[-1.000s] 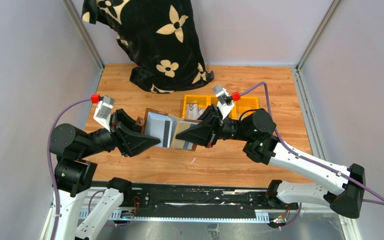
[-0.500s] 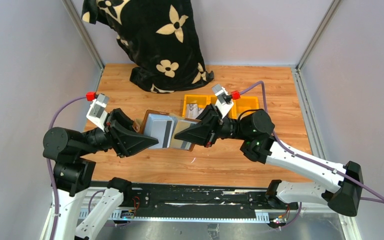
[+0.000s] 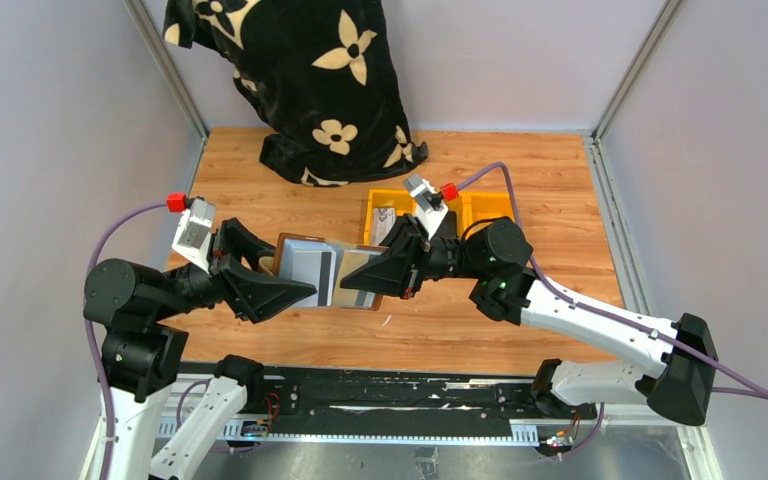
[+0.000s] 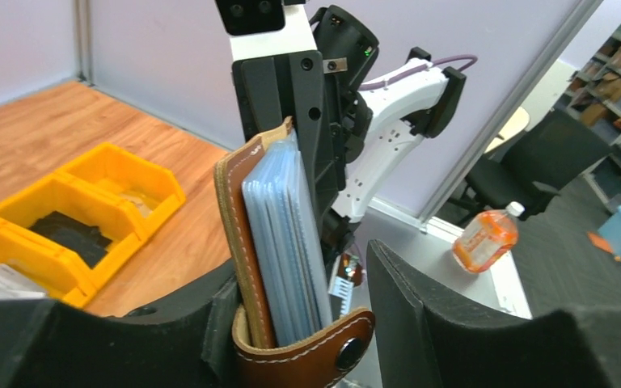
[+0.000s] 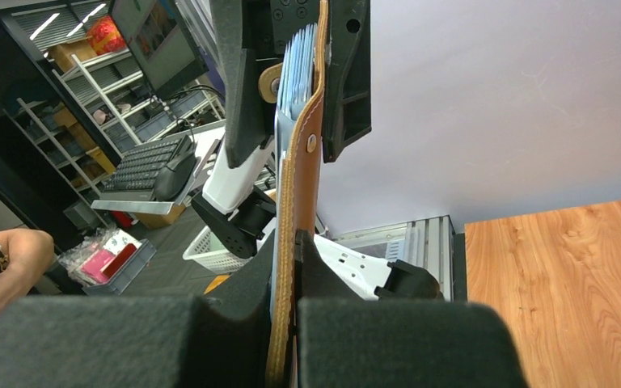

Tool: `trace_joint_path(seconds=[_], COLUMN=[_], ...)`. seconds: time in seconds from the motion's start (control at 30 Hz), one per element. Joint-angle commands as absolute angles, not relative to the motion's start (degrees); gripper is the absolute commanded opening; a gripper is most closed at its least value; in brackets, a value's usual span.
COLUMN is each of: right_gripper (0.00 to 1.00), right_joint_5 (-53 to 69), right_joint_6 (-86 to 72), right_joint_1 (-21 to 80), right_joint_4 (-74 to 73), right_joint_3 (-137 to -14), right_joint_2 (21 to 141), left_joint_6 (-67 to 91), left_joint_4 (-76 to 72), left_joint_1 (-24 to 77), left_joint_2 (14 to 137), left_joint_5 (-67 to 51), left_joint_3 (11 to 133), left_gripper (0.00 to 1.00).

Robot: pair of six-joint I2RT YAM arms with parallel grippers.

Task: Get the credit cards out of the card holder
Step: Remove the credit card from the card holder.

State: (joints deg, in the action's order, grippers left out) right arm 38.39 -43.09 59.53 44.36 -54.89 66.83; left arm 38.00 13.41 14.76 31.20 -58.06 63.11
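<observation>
Hidden parts first. The credit cards (image 3: 310, 268) sit inside the card holder (image 4: 242, 234). From above we make out one pale grey face with a dark stripe and a tan one with a grey stripe; the rest is buried in the stack. In the left wrist view the clear sleeves (image 4: 287, 234) show edge-on as a bluish pack, and we cannot count the cards in it. The holder's lower end, below its tab (image 4: 315, 360), is cut off by the frame there.

The holder lies open, held between the arms over the middle of the table (image 3: 520, 160). The right gripper (image 5: 289, 250) comes in from 3 o'clock with its fingers pressed together on the leather edge. The left gripper (image 3: 290, 277) is at 9 o'clock with its jaws apart and the holder's end standing between them. One finger lies against the leather back and the tab's snap (image 4: 346, 353) is at the other (whether it presses, we cannot tell).

The yellow bins (image 3: 485, 207) are at 1 o'clock from the holder, partly hidden behind the right wrist. One holds a dark lump (image 4: 73, 234).

The table has a wood-grain top. The walls are pale grey, with metal posts at the back corners. A black cloth with cream flowers (image 3: 310, 80) is at 12 o'clock, its top cut off.

Past the enclosure there is an orange bottle (image 4: 485, 238), its label too small to read, and a keyboard (image 5: 149, 166).
</observation>
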Motion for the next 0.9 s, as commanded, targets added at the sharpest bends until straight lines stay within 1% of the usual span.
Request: trace_joint_path(seconds=[0.0,0.2,0.23,0.33,0.47,0.53,0.57,0.67,0.73,0.8,0.87], right_gripper=[0.00,0.00,0.02,0.13,0.38,0.47,0.50,0.52,0.53,0.53,0.52], right_joint_5=[40.0,40.6,40.7,42.0,42.5,39.4,37.1,29.7,25.8,25.9,29.1], right_joint_6=[-44.0,-44.5,-44.6,-43.6,-42.5,-40.3,-38.5,-32.3,-31.2,-32.3,-34.2], right_joint_1=[60.2,60.2,60.2,59.6,56.3,54.1,53.3,52.9,53.0,53.0,53.8], right_joint_4=[46.8,46.9,46.6,42.8,34.5,28.0,24.3,15.1,13.2,14.7,16.7], right_joint_3=[-56.7,-57.0,-57.1,-58.6,-60.5,-61.3,-62.0,-63.5,-63.2,-62.0,-61.7], right_joint_2=[66.4,66.7,66.8,66.8,64.7,62.1,60.4,55.2,52.1,50.3,51.2], left_joint_6=[33.7,38.8,39.7,42.5,42.4,41.9,40.7,33.1,29.4,27.4,27.1], left_joint_4=[16.7,12.8,11.8,9.9,10.2,11.1,12.5,20.2,24.6,26.9,27.1], left_joint_1=[14.9,14.9,14.9,14.9,14.9,14.9,14.9,14.9,14.9,14.9,14.9], left_joint_2=[30.6,31.3,31.5,32.0,32.1,32.2,32.2,32.7,32.9,33.0,33.0], left_joint_5=[-57.4,-62.4,-63.1,-64.3,-63.7,-62.8,-62.1,-57.8,-53.9,-50.7,-49.0], left_joint_3=[64.3,63.0,62.8,62.6,63.3,63.6,64.0,66.2,67.3,67.5,67.0], left_gripper=[0.50,0.32,0.29,0.19,0.13,0.11,0.09,0.06,0.04,0.04,0.04])
